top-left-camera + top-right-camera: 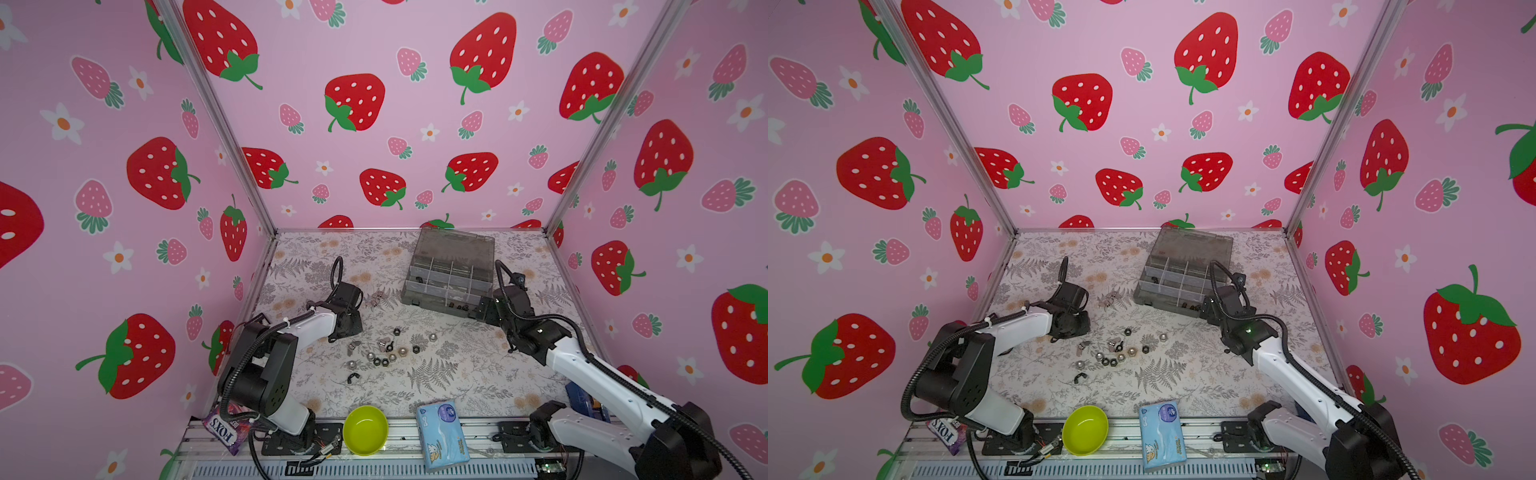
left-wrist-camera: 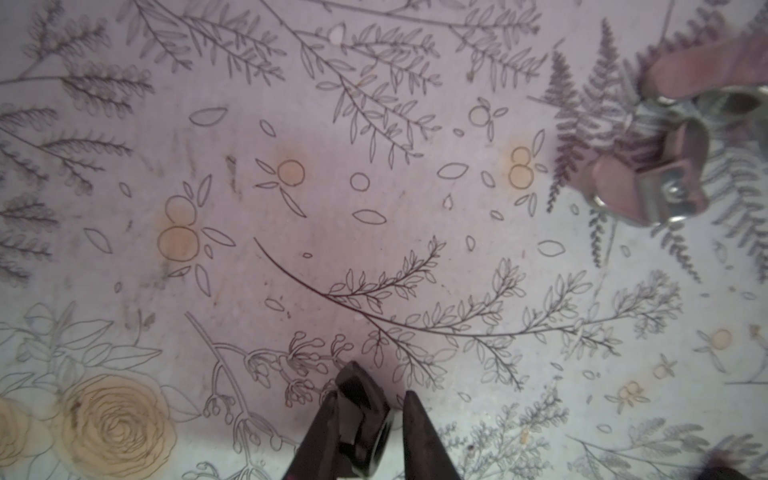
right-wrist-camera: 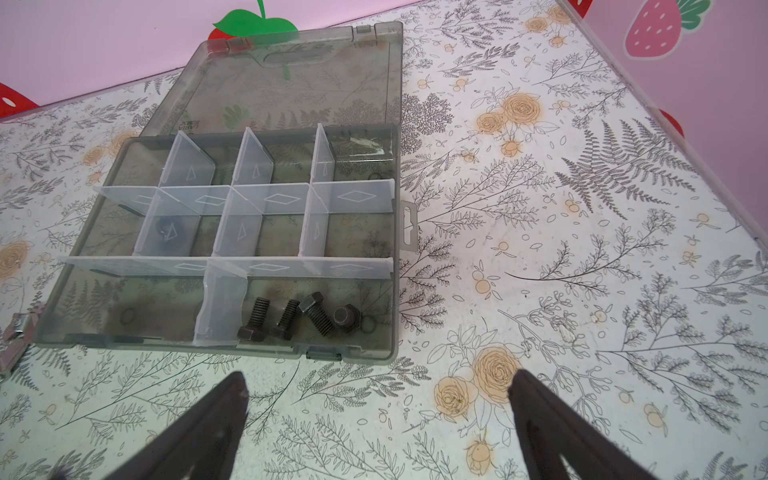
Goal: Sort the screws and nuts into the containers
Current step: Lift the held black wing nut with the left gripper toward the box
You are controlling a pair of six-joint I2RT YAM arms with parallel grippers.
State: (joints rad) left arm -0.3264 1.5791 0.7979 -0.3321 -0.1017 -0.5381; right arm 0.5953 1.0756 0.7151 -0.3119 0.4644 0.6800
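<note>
L gripper [image 2: 371,401] is narrow, w/ a small black piece [image 2: 361,415] between its fingers [image 2: 417,428]. The piece sits against one finger and a sliver of table [image 2: 374,208] shows beside the other, so can't tell if it's truly clamped. Silver wing nuts [image 2: 648,178] lie ahead of L gripper & off to one side, well apart from the tips; in both top views they're between L gripper and the organizer box [image 1: 409,291]. Loose nuts [image 1: 392,357], black & silver mixed, are scattered on the table beside L gripper, on its side toward the R arm, none touching it. R gripper [image 3: 378,376] is wide open over bare table, nothing between the fingers. Box is just ahead of R gripper, lid [image 3: 291,83] open on the far side from it. The compartment closest to R gripper, straight ahead of the tips, holds four black screws [image 3: 316,316]. A dark piece [image 3: 164,228] shows dimly through a divider one row further from the gripper, type unclear. Green bowl [image 1: 365,432] & tissue pack [image 1: 442,434] sit well behind both grippers, by the arm bases.
</note>
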